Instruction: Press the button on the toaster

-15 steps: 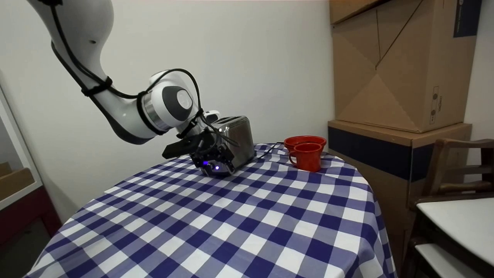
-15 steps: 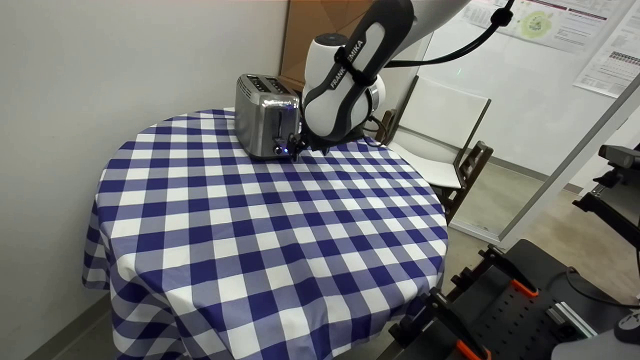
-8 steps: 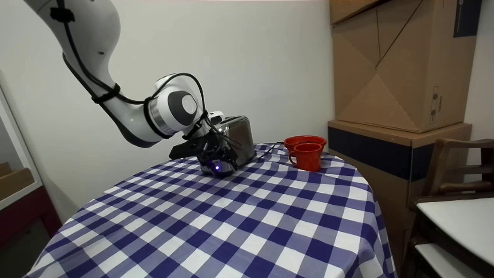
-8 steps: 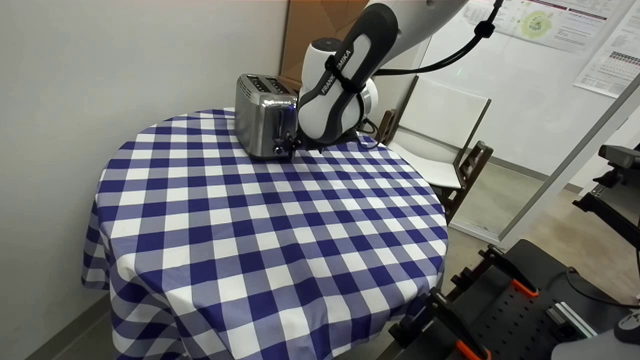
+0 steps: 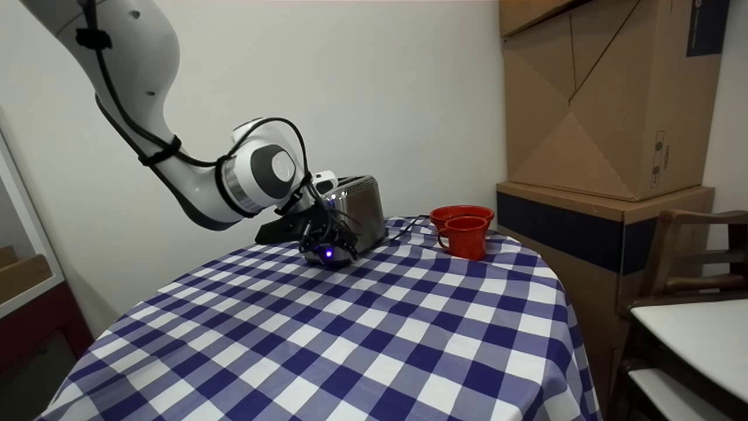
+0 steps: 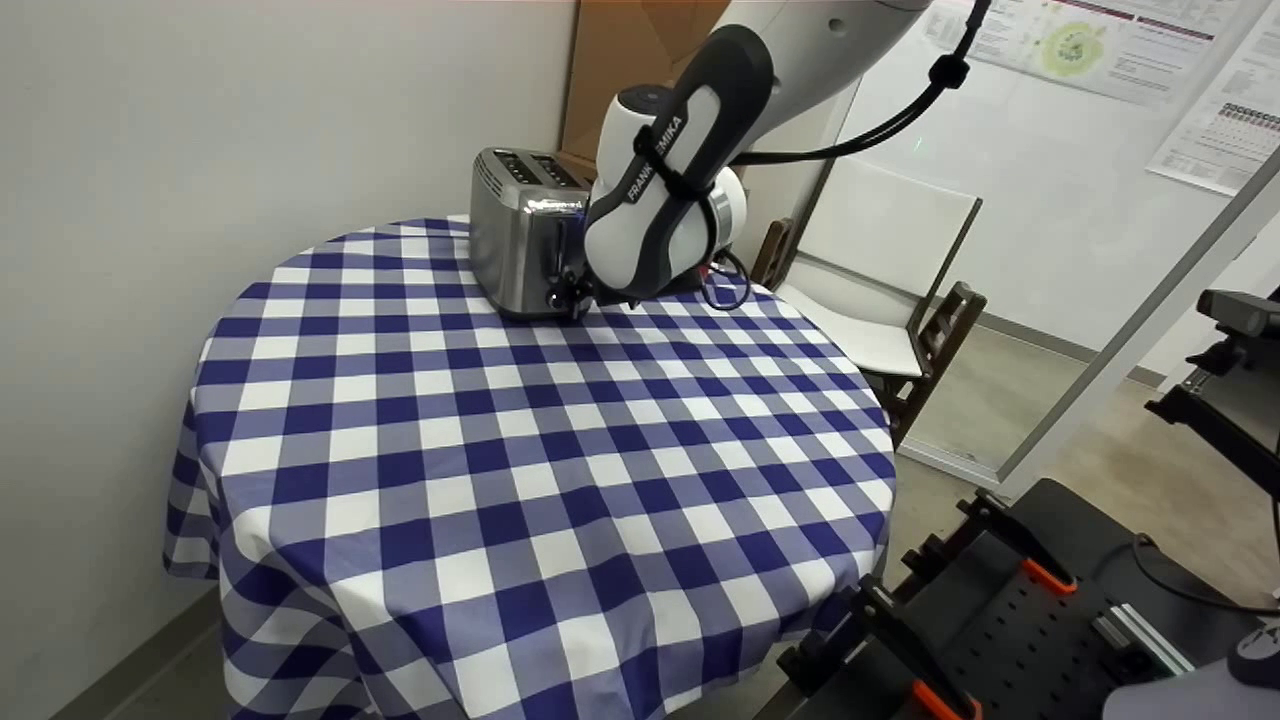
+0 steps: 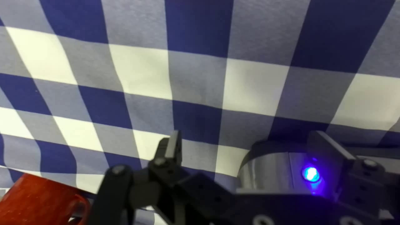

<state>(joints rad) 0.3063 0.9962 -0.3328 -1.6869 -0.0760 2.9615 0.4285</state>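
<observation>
The silver toaster (image 5: 365,213) stands on the checkered table near the wall. It also shows in an exterior view (image 6: 505,230), with a small round knob (image 6: 555,300) low on its end panel. In the wrist view the toaster's lower end (image 7: 268,170) shows between the fingers, with a round blue light (image 7: 311,174) glowing on it. My gripper (image 7: 248,140) is open with nothing between its pads. The right finger (image 7: 328,156) stands beside the blue light; I cannot tell whether it touches. In both exterior views the gripper is low, close against the toaster's end panel.
A red cup (image 5: 466,237) stands beside a red bowl (image 5: 441,211) beyond the toaster. The cup also shows in the wrist view (image 7: 37,200). A dark cord (image 5: 403,232) runs from the toaster. A wall stands behind; cardboard boxes (image 5: 584,117) stand beyond the table.
The arm has moved closer to the toaster's end panel and a little lower. The toaster and cup have not moved. The blue light shows in the earlier frames too.
</observation>
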